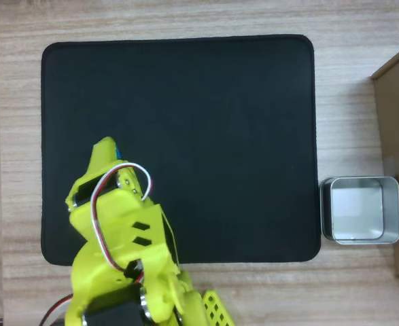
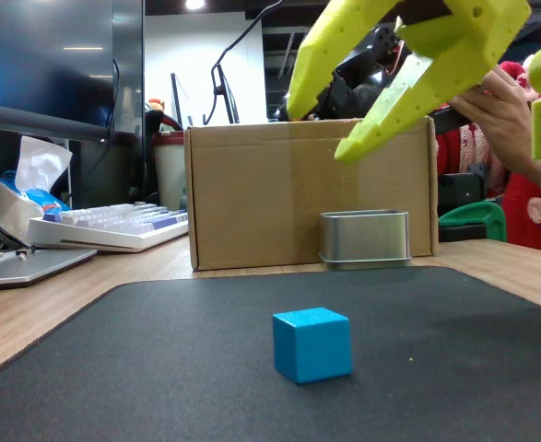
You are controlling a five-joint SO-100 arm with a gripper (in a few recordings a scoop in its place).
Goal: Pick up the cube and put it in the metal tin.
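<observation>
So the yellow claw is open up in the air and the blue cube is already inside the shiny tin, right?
Not quite. The blue cube is not in the metal tin; the fixed view shows it sitting on the black mat, apart from the tin. The yellow gripper is indeed open above.

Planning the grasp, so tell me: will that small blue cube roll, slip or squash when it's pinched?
The small sky-blue cube sits flat on the black mat, so it probably won't roll. Its crisp edges suggest it's rigid. Matte faces should grip reasonably between the open yellow gripper.
</observation>
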